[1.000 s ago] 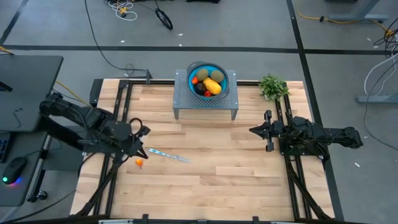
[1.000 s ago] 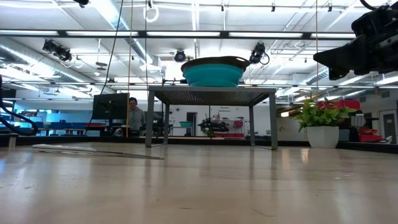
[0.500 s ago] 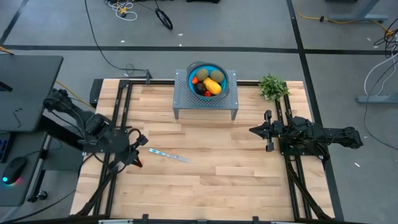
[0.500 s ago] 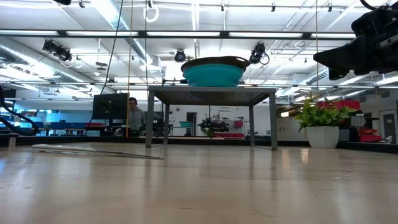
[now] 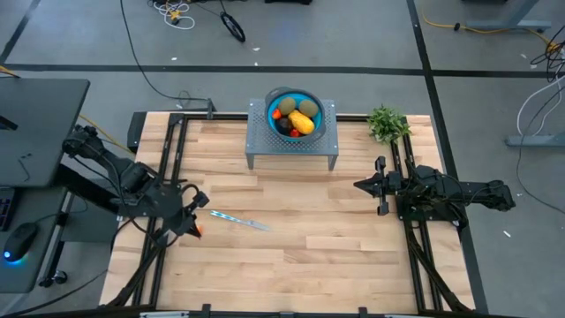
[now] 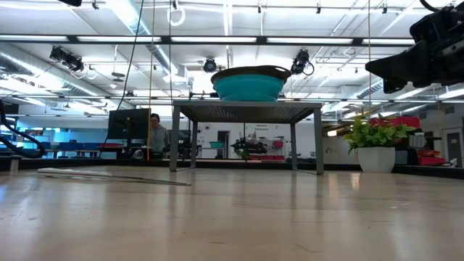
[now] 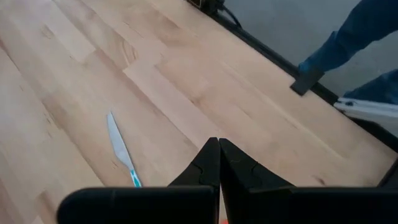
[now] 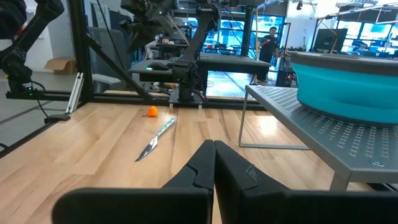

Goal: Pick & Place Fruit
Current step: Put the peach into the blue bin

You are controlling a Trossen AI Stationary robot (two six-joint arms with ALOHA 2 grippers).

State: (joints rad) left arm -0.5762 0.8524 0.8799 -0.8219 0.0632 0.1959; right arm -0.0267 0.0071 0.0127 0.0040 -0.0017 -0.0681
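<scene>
Where table meets frame, orange fruit [image 8: 152, 112] just beside left end effector [image 5: 193, 222]

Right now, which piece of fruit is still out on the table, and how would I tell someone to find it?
Start at the wooden table and go to its left side, where the left tool hovers shut. Just beside its tip lies a tiny orange fruit, close to the handle end of the slim silvery knife. It is the only fruit on bare wood; the others sit in the blue bowl.
</scene>
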